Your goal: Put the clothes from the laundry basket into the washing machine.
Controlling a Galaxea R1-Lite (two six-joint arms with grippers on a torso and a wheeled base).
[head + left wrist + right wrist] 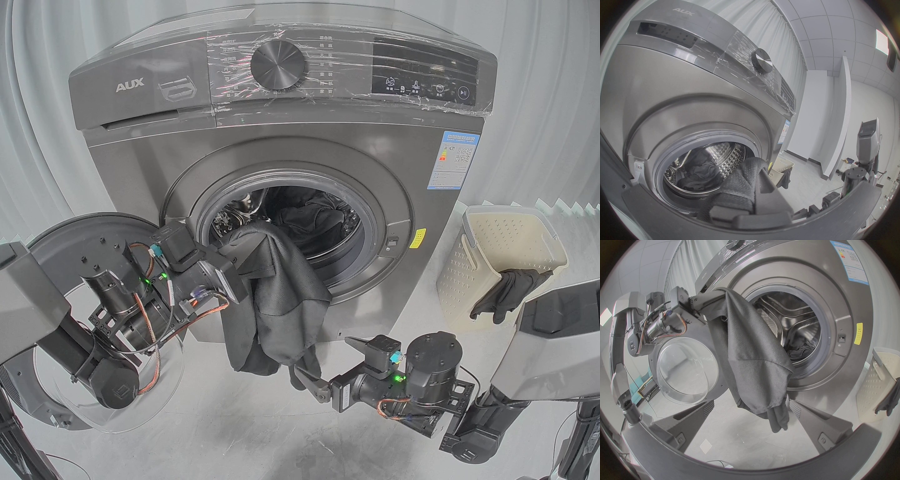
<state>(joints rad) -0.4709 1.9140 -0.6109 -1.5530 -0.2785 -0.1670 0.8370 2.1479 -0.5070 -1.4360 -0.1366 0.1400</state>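
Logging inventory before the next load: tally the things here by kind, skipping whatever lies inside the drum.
Washing machine: 1
Laundry basket: 1
Dark garments: 2 (hanging garment at the door opening, draped garment on basket rim)
Total: 4

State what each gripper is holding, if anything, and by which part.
The left gripper holds the dark garment by its bunched upper end, the rest hanging down. The right gripper is open, holding nothing.

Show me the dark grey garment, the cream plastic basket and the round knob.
Dark grey garment (284,294), head view, hanging middle.
Cream plastic basket (459,275), head view, side wall.
Round knob (278,65), head view, centre.
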